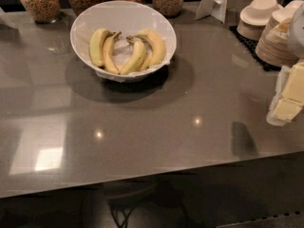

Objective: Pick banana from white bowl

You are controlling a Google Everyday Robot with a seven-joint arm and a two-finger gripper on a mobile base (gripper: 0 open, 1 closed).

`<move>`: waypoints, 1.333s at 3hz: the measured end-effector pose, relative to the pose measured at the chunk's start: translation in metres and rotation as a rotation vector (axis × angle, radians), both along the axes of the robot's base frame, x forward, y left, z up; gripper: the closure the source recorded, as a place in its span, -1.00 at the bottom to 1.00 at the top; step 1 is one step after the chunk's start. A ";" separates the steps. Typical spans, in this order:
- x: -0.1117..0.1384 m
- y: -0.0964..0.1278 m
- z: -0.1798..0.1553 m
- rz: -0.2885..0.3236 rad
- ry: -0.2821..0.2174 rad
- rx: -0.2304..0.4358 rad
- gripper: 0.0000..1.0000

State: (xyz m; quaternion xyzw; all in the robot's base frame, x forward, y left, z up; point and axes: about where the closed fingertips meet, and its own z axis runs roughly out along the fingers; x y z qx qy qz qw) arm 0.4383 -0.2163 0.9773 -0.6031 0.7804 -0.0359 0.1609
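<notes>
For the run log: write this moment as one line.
phase: pre-grasp | gripper: far right, away from bowl | banana: in bowl, ungrasped

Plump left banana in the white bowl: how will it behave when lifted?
The banana looks joined at its stem to a slimmer banana, so both probably lift together. Its smooth curved skin may slip. The gripper is at the right edge, apart from the white bowl.

One view only, taken from above the near edge of the tabletop (190,127), tilted down and across toward the jars (42,1) at the far side. The hand (286,103) is seen close in at the right edge.
</notes>
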 end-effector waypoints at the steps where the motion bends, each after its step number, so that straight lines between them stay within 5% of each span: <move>1: 0.000 0.000 0.000 0.000 0.000 0.000 -1.00; 2: 0.017 0.016 0.008 0.098 -0.104 0.007 -1.00; 4: 0.080 0.087 0.039 0.463 -0.402 0.074 -1.00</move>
